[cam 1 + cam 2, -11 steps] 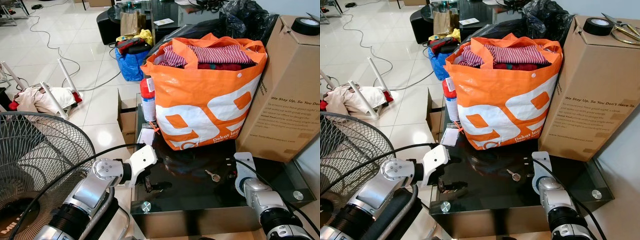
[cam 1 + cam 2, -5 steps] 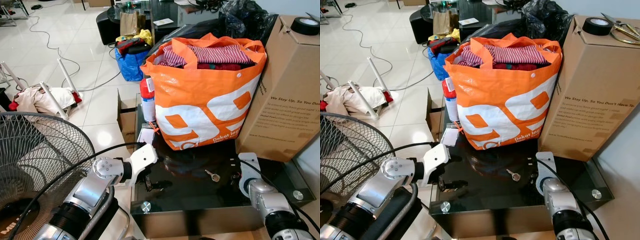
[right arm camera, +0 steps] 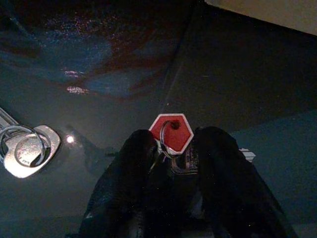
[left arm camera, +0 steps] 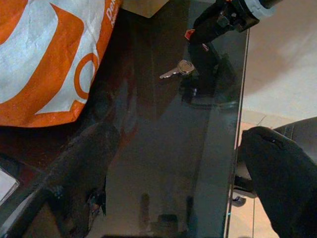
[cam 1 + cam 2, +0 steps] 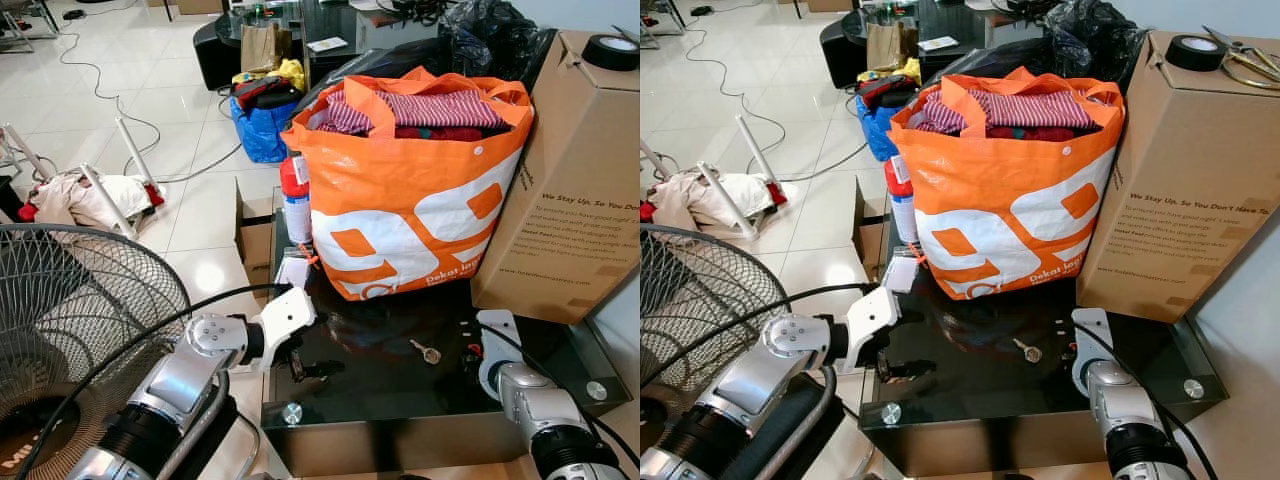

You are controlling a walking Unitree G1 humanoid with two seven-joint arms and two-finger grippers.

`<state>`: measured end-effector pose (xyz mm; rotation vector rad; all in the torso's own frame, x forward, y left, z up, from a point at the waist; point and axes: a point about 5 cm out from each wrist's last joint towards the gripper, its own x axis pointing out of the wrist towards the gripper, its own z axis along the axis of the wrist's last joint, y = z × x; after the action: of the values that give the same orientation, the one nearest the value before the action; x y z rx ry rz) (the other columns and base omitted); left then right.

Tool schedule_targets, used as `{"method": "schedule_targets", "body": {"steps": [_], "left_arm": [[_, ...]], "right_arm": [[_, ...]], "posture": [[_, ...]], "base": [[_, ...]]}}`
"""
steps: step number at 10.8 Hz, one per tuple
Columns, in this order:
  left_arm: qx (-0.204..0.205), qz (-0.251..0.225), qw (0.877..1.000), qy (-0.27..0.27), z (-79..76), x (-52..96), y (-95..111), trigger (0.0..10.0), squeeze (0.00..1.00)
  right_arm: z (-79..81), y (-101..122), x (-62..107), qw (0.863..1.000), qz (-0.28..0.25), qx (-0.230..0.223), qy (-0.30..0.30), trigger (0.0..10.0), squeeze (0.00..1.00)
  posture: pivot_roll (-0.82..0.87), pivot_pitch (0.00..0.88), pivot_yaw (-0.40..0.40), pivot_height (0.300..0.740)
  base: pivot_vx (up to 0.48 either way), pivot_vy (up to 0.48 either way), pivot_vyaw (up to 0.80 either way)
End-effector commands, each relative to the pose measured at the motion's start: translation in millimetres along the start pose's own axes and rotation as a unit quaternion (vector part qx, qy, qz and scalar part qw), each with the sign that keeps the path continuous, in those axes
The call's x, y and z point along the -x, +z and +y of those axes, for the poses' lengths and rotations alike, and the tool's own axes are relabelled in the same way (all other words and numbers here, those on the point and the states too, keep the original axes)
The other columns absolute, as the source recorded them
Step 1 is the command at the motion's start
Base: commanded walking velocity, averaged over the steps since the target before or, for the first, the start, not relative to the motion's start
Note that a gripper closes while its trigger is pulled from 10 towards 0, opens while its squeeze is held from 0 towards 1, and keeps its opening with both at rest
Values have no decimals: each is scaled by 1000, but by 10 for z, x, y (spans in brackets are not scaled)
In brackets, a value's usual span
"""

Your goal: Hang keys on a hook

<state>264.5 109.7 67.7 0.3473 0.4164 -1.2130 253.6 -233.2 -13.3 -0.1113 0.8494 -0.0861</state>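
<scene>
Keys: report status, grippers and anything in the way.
Right gripper down on black glass table, fingers around red key tag. Silver key lies apart. Left gripper raised at table's left edge. Orange bag behind.

The near half of the dark glass worktop [image 5: 380, 395] lies open between the two arms. Behind it, the orange bag [image 5: 405, 195] and cardboard box [image 5: 570, 180] block the frame's upper right; a fan [image 5: 70, 330] crowds the lower left.
</scene>
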Motion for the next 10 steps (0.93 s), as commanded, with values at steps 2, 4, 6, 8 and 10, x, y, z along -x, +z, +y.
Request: {"method": "schedule_targets", "body": {"steps": [2,4,6,8,10], "left_arm": [[-12,9,1000,-4,15,2,11,10000,0],[-12,10,1000,-4,13,5,9,10000,0],[-11,9,1000,-4,6,1,8,10000,0],[-13,9,1000,-5,5,-9,14,10000,0],[-13,9,1000,-5,4,-17,17,10000,0]], "right_arm": [[17,0,1,1000,0,-7,4,745,0],[26,-17,-7,1000,3,-9,6,0,0],[25,-26,-4,1000,4,-10,6,0,0],[18,-30,-3,1000,4,-10,6,0,0],[14,-34,-1,1000,3,-10,6,0,0]], "posture": [[-155,0,73,740],[-152,0,72,740],[-154,0,74,740],[-157,0,76,740],[-158,0,74,740]], "base": [[0,0,0],[0,0,0],[0,0,0],[0,0,0],[0,0,0]]}}
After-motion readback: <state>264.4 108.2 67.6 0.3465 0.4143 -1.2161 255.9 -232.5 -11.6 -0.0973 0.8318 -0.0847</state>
